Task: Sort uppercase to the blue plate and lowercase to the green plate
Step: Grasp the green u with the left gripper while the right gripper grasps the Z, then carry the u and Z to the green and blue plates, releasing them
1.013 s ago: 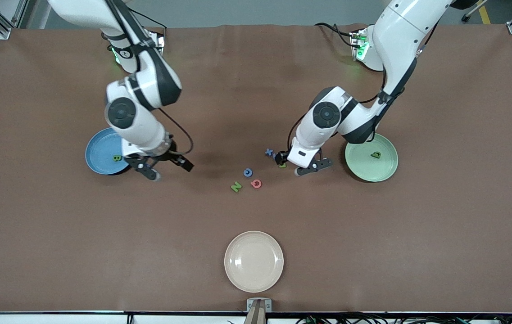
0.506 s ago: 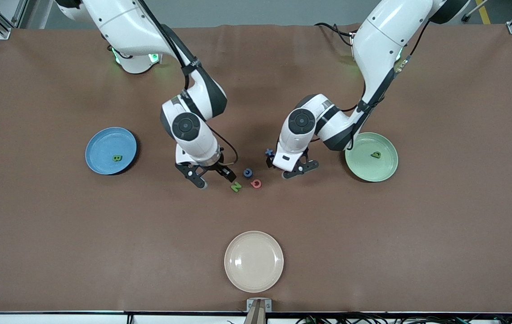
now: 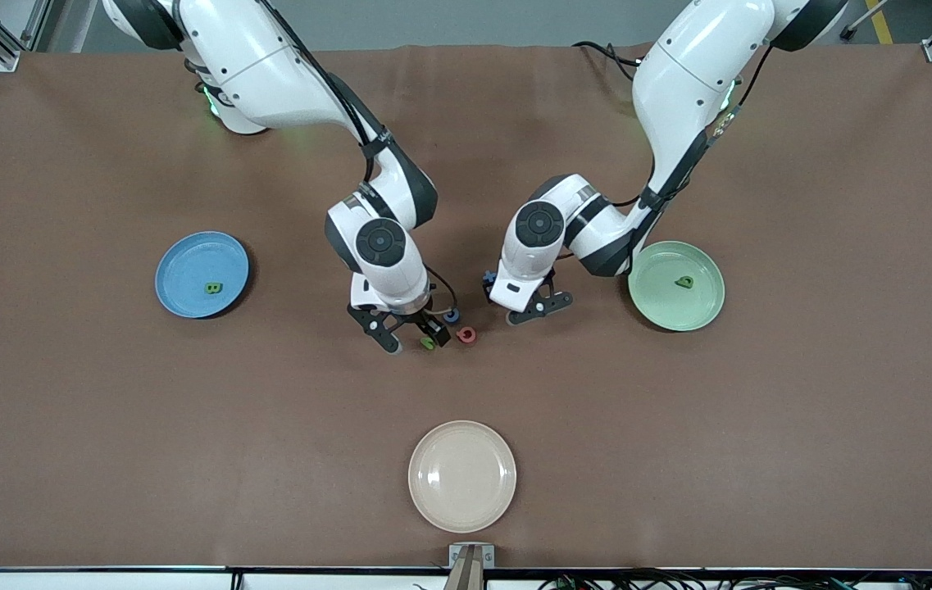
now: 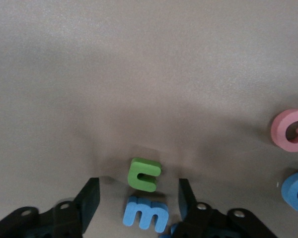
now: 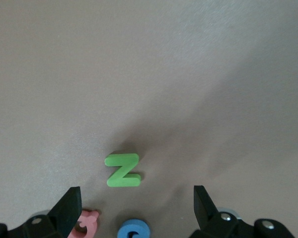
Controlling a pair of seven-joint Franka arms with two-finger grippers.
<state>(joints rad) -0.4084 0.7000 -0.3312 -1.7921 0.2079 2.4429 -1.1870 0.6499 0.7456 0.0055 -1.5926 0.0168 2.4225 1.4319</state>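
The u (image 4: 145, 174) and m (image 4: 146, 214) lie flat on the table, touching or almost touching, mid-table between the blue plate (image 3: 179, 262) and green plate (image 3: 662, 307); the N (image 5: 122, 170), Q (image 4: 292, 130) and C (image 4: 297, 191) sit just beside them toward the right arm's end. I'd guess these foam bits weigh next to nothing and squash a little, so they won't break; they'll skid or flip if a finger nudges them first, so take each one across its flat sides, low, near the table.

Your left gripper (image 4: 138, 203) is down over the u with its fingers spread, one on each side and neither touching yet; the m is so close that you could pinch both, though both are lowercase so no big deal. Your right gripper (image 5: 136, 206) is spread wide over the N, gripping nothing.

B (image 3: 212, 288) is already on the blue plate, b (image 3: 684, 282) on the green; the cream plate (image 3: 462, 508) sits nearer the front camera.

Hard to see: the x (image 3: 485, 277) is only a blue sliver poking out by the left gripper in the front view; the same view hides the u and m completely, and half the N under the right gripper; both wrist views cut off the fingertips.
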